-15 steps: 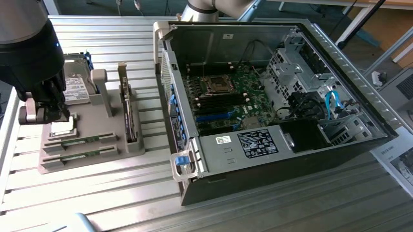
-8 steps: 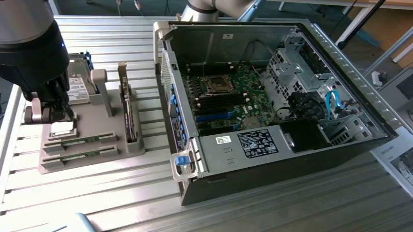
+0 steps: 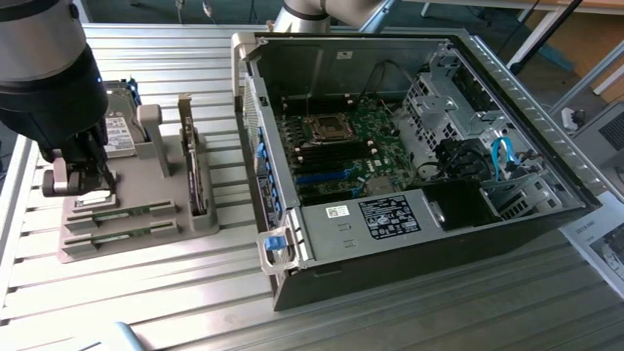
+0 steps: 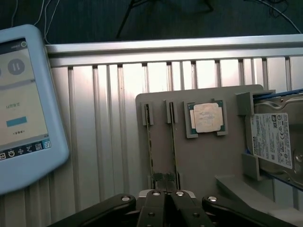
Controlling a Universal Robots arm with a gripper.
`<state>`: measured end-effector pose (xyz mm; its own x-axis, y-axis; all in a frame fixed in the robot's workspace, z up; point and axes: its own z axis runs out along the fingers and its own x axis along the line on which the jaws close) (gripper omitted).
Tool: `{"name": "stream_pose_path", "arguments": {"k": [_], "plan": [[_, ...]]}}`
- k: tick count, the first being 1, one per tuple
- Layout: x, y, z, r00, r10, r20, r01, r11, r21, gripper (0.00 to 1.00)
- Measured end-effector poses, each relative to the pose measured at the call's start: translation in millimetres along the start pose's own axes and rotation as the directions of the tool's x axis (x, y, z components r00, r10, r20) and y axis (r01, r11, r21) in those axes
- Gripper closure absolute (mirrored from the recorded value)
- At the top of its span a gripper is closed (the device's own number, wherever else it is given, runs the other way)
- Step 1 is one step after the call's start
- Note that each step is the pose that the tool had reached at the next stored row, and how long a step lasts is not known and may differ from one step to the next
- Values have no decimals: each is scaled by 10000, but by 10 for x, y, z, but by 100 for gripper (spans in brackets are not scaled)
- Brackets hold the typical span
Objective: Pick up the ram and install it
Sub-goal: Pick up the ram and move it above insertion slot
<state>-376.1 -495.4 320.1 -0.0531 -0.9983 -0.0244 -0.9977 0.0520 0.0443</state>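
Note:
Two ram sticks point(image 4: 149, 142) point(image 4: 173, 142) stand edge-up in parallel slots of a grey holder tray point(image 4: 203, 161). In the exterior view the same two ram sticks point(image 3: 122, 215) point(image 3: 117, 238) lie at the tray's front. My gripper point(image 4: 164, 178) hovers over one end of the sticks with its fingers shut and nothing between them. In the exterior view the gripper point(image 3: 83, 187) hangs above the tray's point(image 3: 146, 245) left part, next to the processor chip point(image 3: 95, 197). The open computer case point(image 3: 410, 146) shows its motherboard point(image 3: 341, 146) with memory slots.
A square silver processor chip point(image 4: 207, 118) sits on the tray beside the sticks. A hard drive point(image 4: 272, 142) and a tall expansion card point(image 3: 195, 175) stand on the same tray. A light-blue tablet point(image 4: 23, 109) lies on the ribbed metal table point(image 4: 104, 118).

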Motion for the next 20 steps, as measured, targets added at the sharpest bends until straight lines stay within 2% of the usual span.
{"name": "stream_pose_path", "arguments": {"k": [3,12,13,19,20], "plan": [[32,-5,106,10000,0,0,0,10000,-1,90],[36,-6,109,10000,-2,24,2,10000,-1,89],[36,-7,109,10000,-2,24,2,10000,-2,83],[39,-7,109,10000,-2,24,2,10000,-1,81],[40,-7,109,10000,-2,24,2,10000,-1,75]]}}
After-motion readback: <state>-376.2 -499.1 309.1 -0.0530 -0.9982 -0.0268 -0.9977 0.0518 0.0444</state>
